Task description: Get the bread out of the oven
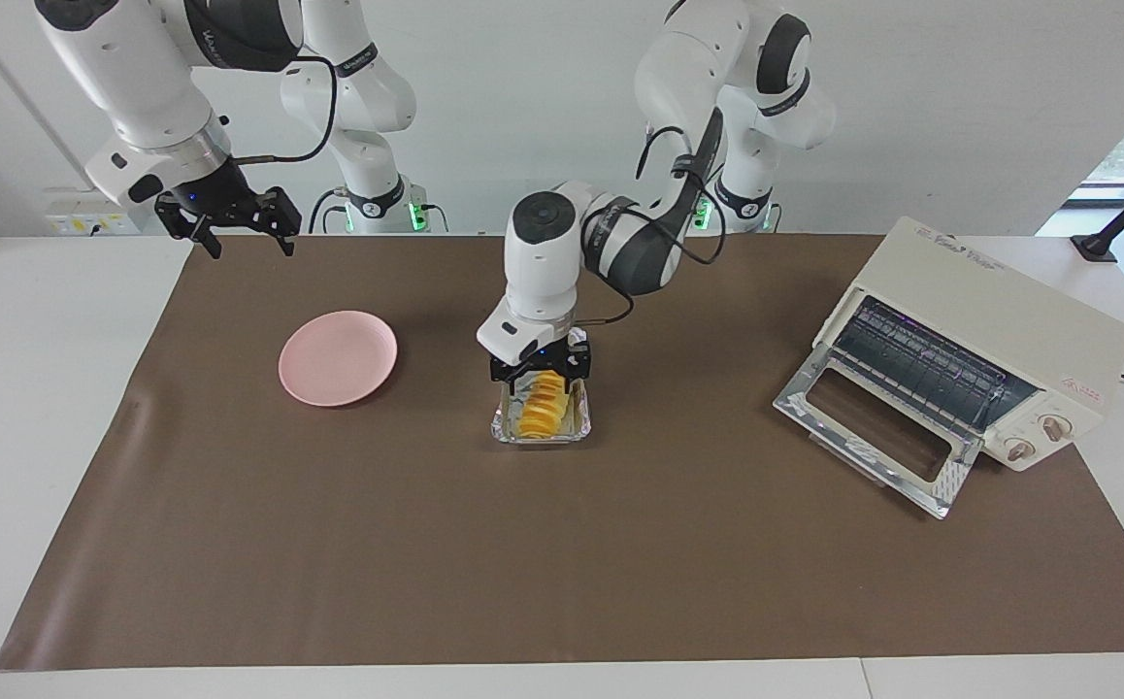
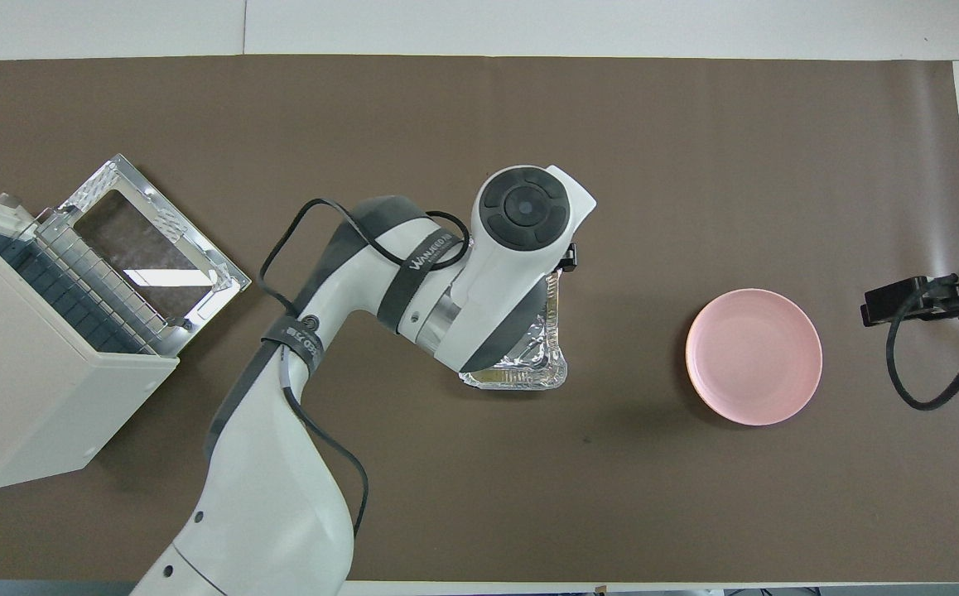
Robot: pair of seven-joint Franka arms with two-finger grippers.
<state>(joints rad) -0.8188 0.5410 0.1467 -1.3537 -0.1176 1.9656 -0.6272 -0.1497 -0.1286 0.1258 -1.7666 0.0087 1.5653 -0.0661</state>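
Note:
The bread (image 1: 541, 408), a ridged golden-yellow loaf, lies in a crinkled foil tray (image 1: 541, 438) on the brown mat mid-table, outside the oven. My left gripper (image 1: 540, 377) hangs low over the end of the loaf nearer the robots, open, with a finger on either side of it. In the overhead view the left arm's hand hides the bread and most of the foil tray (image 2: 521, 377). The cream-white oven (image 1: 994, 311) stands at the left arm's end of the table, its door (image 1: 873, 432) folded down and its rack bare. My right gripper (image 1: 228, 225) waits open, raised over the mat's short edge.
A round pink plate (image 1: 338, 357) lies on the mat toward the right arm's end, beside the tray; it also shows as the pink plate (image 2: 754, 357) from overhead. The oven (image 2: 24, 389) sits angled, with its open door pointing toward mid-table.

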